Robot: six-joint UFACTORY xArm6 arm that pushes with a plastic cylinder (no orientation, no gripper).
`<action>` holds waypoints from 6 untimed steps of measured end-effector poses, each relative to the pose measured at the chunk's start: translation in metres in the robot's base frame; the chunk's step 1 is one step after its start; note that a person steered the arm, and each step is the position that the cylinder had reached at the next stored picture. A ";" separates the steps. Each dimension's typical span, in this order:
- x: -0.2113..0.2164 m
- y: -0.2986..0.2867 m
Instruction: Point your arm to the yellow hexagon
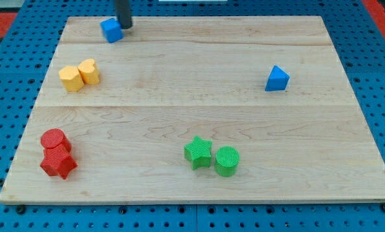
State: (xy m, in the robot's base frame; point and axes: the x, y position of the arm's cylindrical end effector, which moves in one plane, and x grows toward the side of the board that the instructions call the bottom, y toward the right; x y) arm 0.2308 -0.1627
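1. Nearest the view's bottom, on the wooden board (179, 187), stand two green blocks: a green star (198, 152) and a green cylinder (227, 161), just beside each other, cylinder toward the view's right.
2. At bottom left, two red blocks touch: a red cylinder (55, 140) with a red star (58, 163) directly below it.
3. Mid-board right, one blue triangular block (277, 78) stands alone, well apart from the rest.
4. Mid-board left, two yellow blocks touch: the yellow hexagon (70, 78) and, on its right, a yellow heart-like block (89, 71).
5. At the view's top left, one blue cube (111, 29).
6. My tip (124, 27) rests against the blue cube's right side, well above the yellow hexagon. No claw is fitted; the rod is bare.
7. Count: eight blocks, one rod.
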 end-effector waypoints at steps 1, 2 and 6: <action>0.016 0.011; 0.086 0.099; 0.193 -0.107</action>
